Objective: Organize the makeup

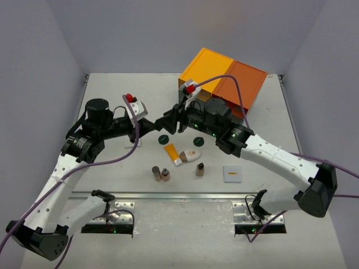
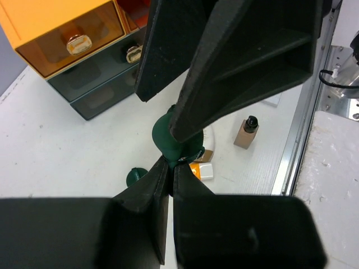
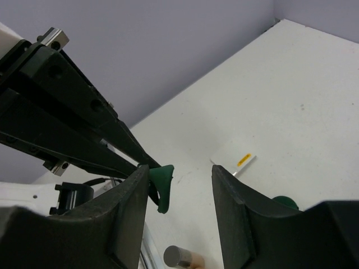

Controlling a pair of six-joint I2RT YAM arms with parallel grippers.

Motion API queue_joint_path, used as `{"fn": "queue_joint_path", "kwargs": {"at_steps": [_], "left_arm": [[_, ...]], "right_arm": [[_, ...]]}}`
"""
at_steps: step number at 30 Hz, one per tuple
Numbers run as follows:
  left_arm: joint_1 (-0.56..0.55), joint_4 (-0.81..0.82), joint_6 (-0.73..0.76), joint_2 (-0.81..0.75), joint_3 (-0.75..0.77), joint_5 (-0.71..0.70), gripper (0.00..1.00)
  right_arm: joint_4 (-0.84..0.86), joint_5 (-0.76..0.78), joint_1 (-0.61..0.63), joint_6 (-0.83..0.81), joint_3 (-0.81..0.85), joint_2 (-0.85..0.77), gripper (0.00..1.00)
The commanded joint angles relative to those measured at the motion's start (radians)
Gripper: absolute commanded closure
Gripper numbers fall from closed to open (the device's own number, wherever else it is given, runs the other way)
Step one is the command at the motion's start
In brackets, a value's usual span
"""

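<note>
My left gripper (image 2: 170,166) is shut on the edge of a dark green disc (image 2: 171,140), held above the table. My right gripper (image 3: 179,188) stands open around that disc (image 3: 163,180): the disc lies against its left finger (image 3: 132,216), with a wide gap to the other. In the top view the two grippers (image 1: 159,125) (image 1: 168,123) meet tip to tip. On the table lie two green discs (image 1: 163,138) (image 1: 197,140), an orange tube (image 1: 171,151), a white oval piece (image 1: 191,154), three brown bottles (image 1: 156,172) (image 1: 165,175) (image 1: 199,168) and a flat white square (image 1: 233,174).
An orange-topped drawer chest (image 1: 224,83) stands at the back right, behind the right arm; its drawer fronts (image 2: 73,45) show in the left wrist view. The table's metal front rail (image 1: 179,196) runs just past the bottles.
</note>
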Motion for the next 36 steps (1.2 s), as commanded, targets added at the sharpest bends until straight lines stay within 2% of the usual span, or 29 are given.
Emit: {"fn": "queue_joint_path", "kwargs": {"at_steps": [1, 11, 16, 18, 19, 22, 23, 24, 25, 27, 36], "left_arm": [[-0.002, 0.006, -0.02, -0.02, 0.048, 0.037, 1.0], [-0.002, 0.047, -0.062, -0.005, 0.041, -0.002, 1.0], [-0.002, 0.063, -0.078, -0.003, 0.042, -0.01, 1.0], [-0.002, 0.064, -0.08, -0.004, 0.042, -0.01, 1.0], [-0.003, 0.064, -0.081, -0.004, 0.04, -0.011, 1.0], [-0.002, 0.064, -0.079, -0.008, 0.034, -0.016, 0.97], [-0.002, 0.064, -0.077, -0.009, 0.03, -0.021, 0.9], [-0.003, 0.064, -0.076, -0.009, 0.026, -0.025, 0.67], [-0.004, 0.064, -0.072, -0.009, 0.022, -0.033, 0.3], [-0.003, 0.066, -0.073, -0.008, 0.011, -0.063, 0.02], [-0.003, 0.076, -0.081, 0.006, -0.047, -0.295, 0.0]], "right_arm": [[0.068, -0.007, -0.007, 0.062, -0.016, -0.014, 0.56], [0.054, -0.136, -0.022, 0.155, -0.012, -0.008, 0.6], [0.055, -0.149, -0.032, 0.172, -0.016, 0.008, 0.76], [0.055, -0.15, -0.038, 0.177, -0.016, 0.014, 0.97], [0.055, -0.148, -0.041, 0.178, -0.017, 0.016, 1.0], [0.054, -0.142, -0.051, 0.18, -0.023, 0.015, 1.0], [0.054, -0.137, -0.057, 0.18, -0.027, 0.011, 1.0], [0.054, -0.132, -0.063, 0.18, -0.033, 0.005, 1.0], [0.053, -0.124, -0.073, 0.18, -0.042, 0.0, 1.0], [0.038, -0.097, -0.109, 0.171, -0.051, -0.015, 1.0], [-0.111, 0.261, -0.337, 0.049, -0.169, -0.175, 1.0]]}}
